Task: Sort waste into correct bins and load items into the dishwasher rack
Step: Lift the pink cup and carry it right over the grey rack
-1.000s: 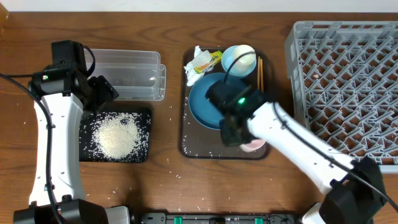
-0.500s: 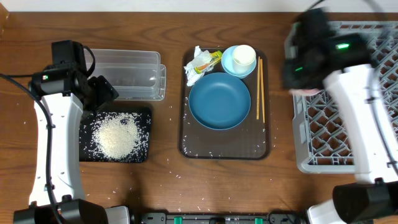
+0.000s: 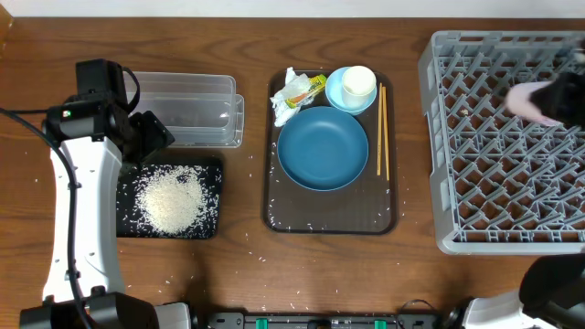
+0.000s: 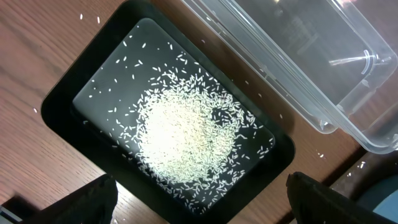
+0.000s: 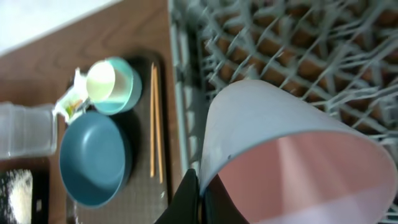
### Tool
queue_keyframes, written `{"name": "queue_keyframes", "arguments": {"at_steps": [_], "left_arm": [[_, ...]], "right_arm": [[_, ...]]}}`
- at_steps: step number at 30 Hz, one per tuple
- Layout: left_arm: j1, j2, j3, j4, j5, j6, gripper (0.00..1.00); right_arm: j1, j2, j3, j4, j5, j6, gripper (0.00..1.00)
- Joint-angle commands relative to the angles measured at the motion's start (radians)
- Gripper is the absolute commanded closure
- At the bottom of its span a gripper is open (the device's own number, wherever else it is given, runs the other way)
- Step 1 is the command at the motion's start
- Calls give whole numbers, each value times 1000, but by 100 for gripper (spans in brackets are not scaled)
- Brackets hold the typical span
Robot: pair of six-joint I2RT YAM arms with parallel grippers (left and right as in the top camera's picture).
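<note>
Brown tray (image 3: 329, 216) on wooden table (image 3: 411, 137)

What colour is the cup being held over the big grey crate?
It is a pink plastic cup, paler outside; the right wrist view shows it best.

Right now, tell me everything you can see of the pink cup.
The pink cup looks like smooth plastic, pale and almost whitish outside, pink inside, with a round open rim and no handle in sight. It is tipped over, mouth toward the wrist camera, and looks empty. The right claw is shut on its wall at the rim. It hangs over the grey rack; whether it touches the grid can't be told. From overhead it is only a pink blur.
</note>
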Motion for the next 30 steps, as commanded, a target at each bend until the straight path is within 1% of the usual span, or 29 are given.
{"name": "queue_keyframes", "arguments": {"at_steps": [1, 5, 9, 20, 22, 26, 30], "left_arm": [[2, -16, -7, 0, -1, -5, 10], [2, -16, -7, 0, -1, -5, 10], [2, -16, -7, 0, -1, -5, 10], [2, -16, -7, 0, -1, -5, 10], [2, -16, -7, 0, -1, -5, 10], [2, -16, -7, 0, -1, -5, 10], [2, -16, -7, 0, -1, -5, 10]], "right_arm": [[-75, -6, 3, 33, -143, -61, 99], [-138, 3, -43, 158, -240, -91, 99], [-162, 9, -133, 332, -266, -89, 99], [-163, 9, -525, 983, -267, -86, 99], [-164, 9, -576, 1079, -266, -35, 99], [-167, 11, -668, 1268, -266, 115, 99], [-184, 57, -695, 1374, -266, 283, 99]]}}
